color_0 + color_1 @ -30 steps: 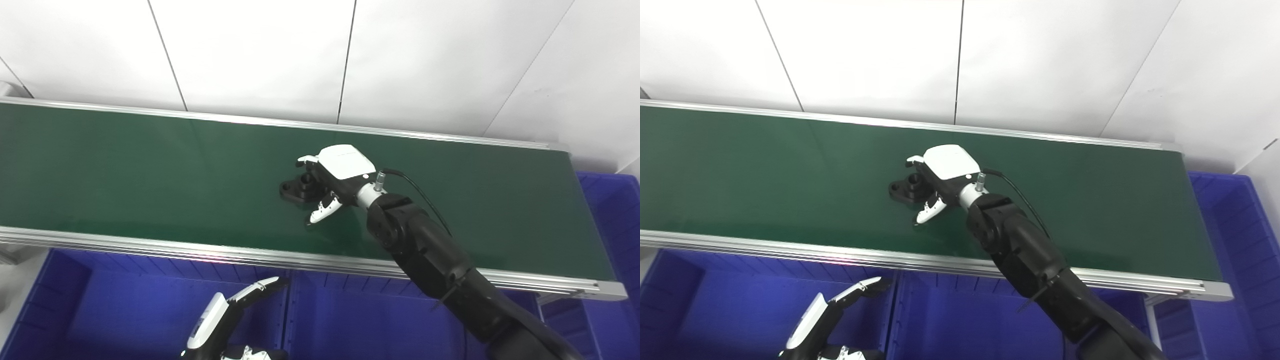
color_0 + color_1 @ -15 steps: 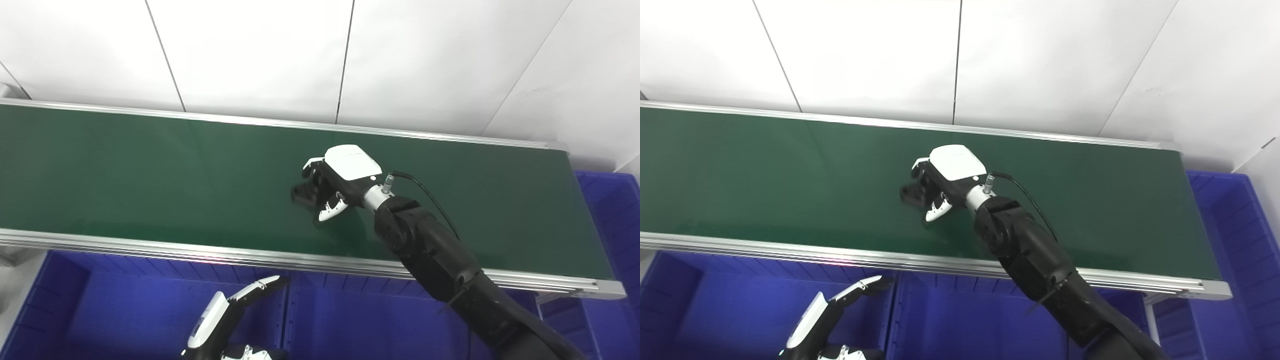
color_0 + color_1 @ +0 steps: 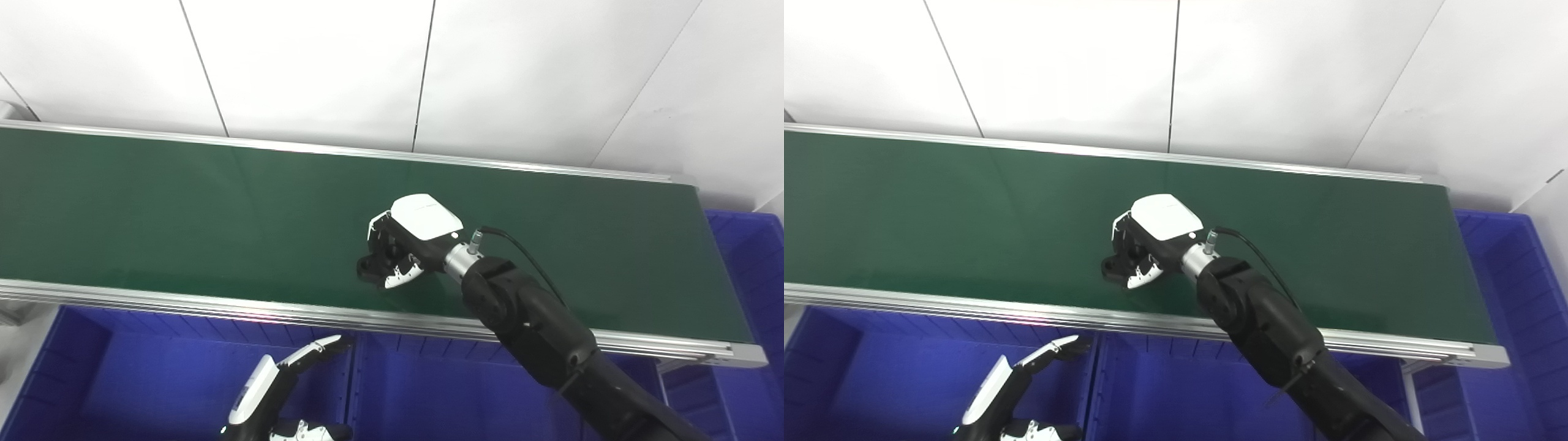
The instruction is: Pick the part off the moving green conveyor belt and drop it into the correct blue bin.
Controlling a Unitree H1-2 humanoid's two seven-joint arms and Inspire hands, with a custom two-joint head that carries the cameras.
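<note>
A black part [image 3: 369, 269] is held in my right hand [image 3: 404, 245], whose fingers are closed around it just above the green conveyor belt [image 3: 153, 208], near the belt's front rail. Only the part's lower left end sticks out below the fingers; it also shows in the right eye view [image 3: 1113, 269]. My left hand [image 3: 275, 392] is open and empty, low over the blue bin [image 3: 122, 380] in front of the belt.
A second blue bin [image 3: 441, 392] lies to the right of the first under the belt's front rail [image 3: 184, 303]. Another blue bin [image 3: 750, 263] stands past the belt's right end. A white panelled wall is behind the belt.
My right hand closed on the black part and drew it toward the belt's front edge. The left hand has hardly moved.
</note>
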